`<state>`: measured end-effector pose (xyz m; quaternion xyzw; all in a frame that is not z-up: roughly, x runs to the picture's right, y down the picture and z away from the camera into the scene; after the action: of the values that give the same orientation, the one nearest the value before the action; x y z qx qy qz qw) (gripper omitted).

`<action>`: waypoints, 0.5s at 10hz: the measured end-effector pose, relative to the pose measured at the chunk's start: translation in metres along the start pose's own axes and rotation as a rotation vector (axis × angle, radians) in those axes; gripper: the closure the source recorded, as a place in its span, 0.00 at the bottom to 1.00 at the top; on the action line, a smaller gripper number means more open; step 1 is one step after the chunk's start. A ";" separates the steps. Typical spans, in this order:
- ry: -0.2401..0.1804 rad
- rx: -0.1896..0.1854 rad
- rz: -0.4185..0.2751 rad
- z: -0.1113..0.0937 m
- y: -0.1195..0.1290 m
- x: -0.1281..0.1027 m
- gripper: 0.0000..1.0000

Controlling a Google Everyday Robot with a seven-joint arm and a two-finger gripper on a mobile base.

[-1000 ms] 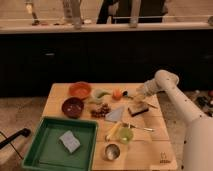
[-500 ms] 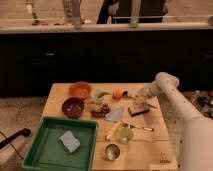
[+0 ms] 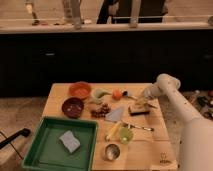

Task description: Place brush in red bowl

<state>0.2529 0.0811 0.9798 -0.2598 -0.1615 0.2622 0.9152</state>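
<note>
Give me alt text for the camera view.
The gripper hangs at the brush on the right of a cluttered wooden table. An orange-red bowl and a darker red bowl stand at the left, behind a green tray.

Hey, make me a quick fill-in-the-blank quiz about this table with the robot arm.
1. The gripper is right over the ___ on the wooden table.
2. The sponge lies in the ___ tray.
3. Next to the orange bowl stands a dark red ___.

Missing words: brush; green; bowl.
</note>
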 end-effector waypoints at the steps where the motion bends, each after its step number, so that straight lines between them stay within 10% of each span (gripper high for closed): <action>1: 0.003 0.000 0.000 -0.001 0.000 0.002 0.91; 5: 0.005 0.009 -0.001 -0.004 0.000 0.005 1.00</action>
<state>0.2587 0.0827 0.9775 -0.2562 -0.1582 0.2617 0.9170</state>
